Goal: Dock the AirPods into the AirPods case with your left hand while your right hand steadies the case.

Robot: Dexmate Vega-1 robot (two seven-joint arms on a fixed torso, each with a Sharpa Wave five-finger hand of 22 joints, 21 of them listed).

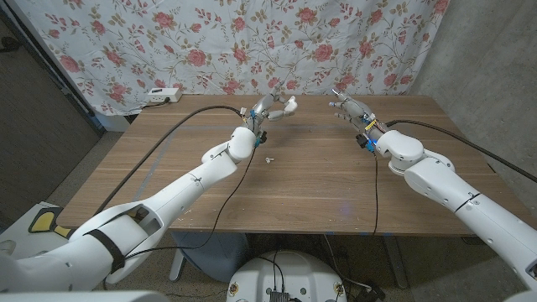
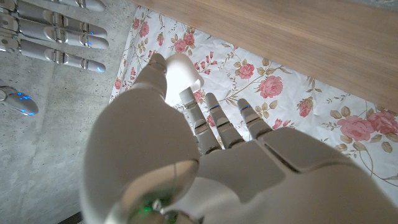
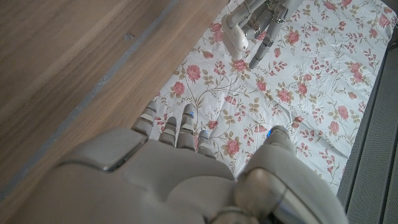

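Observation:
My left hand (image 1: 267, 110) is raised over the far middle of the table and holds a white rounded AirPods case (image 1: 289, 105) in its fingertips. The left wrist view shows the case (image 2: 185, 70) between the thumb and the fingers of that hand (image 2: 205, 155). One small white AirPod (image 1: 269, 157) lies on the wood just in front of the left wrist. My right hand (image 1: 349, 108) hovers to the right of the case with its fingers spread, apart from it and holding nothing. From the right wrist view I see the case (image 3: 236, 38) in the left hand (image 3: 256, 17) and the AirPod (image 3: 129, 36) on the table.
The wooden table (image 1: 319, 193) stretches bare in front of both hands. A floral cloth (image 1: 210, 42) hangs behind its far edge. A white power strip (image 1: 160, 96) sits at the far left corner. Black cables run along both arms.

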